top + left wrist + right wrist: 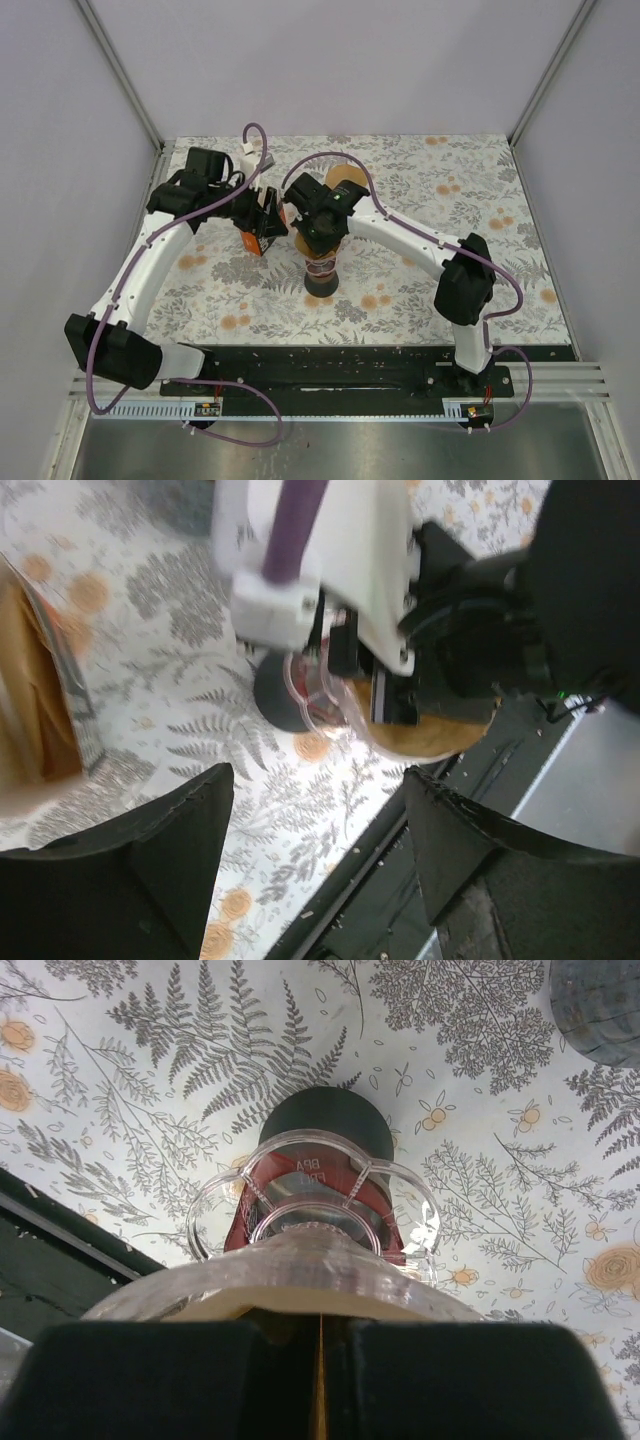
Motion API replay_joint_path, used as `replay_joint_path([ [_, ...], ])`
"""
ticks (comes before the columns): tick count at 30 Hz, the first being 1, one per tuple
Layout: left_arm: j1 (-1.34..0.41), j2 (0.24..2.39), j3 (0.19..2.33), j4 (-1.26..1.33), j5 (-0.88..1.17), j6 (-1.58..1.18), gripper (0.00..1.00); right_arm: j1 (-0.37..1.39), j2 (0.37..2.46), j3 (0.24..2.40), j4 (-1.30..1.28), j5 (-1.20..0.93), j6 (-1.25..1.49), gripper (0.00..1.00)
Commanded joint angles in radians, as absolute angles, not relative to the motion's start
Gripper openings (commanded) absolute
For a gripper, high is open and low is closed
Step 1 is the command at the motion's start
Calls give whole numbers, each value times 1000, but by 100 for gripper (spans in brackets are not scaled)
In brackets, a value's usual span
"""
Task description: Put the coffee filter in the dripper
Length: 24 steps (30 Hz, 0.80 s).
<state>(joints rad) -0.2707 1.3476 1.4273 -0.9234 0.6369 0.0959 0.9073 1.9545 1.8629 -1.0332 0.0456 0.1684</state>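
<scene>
While atop dripper (312, 1222), filter (300, 1307) within right claw (320, 1348).

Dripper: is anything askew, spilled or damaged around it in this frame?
Nothing stands out. The dripper sits on its dark base, with no spill or breakage showing. The right claw is shut on the edge of the coffee filter at the rim; whether the paper lies evenly inside is hidden.
</scene>
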Motion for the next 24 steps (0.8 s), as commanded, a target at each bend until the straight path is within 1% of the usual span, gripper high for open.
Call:
replay_joint_path([
  [1,-250,1263,1280,-783,753,5,73,934,1963,1896,-1081,130,170,0],
  [7,-252,1262,1207,-693,730,-141,74,946,1965,1879,-1074,144,212,0],
  [12,-252,1292,1210,-652,810,-251,73,956,1991,1885,-1045,150,265,0],
  [18,-252,1266,1148,-600,795,-320,61,956,1994,1864,-1016,196,288,0],
  [24,-256,1279,1112,-535,769,-376,56,956,1983,1841,-994,166,292,0],
])
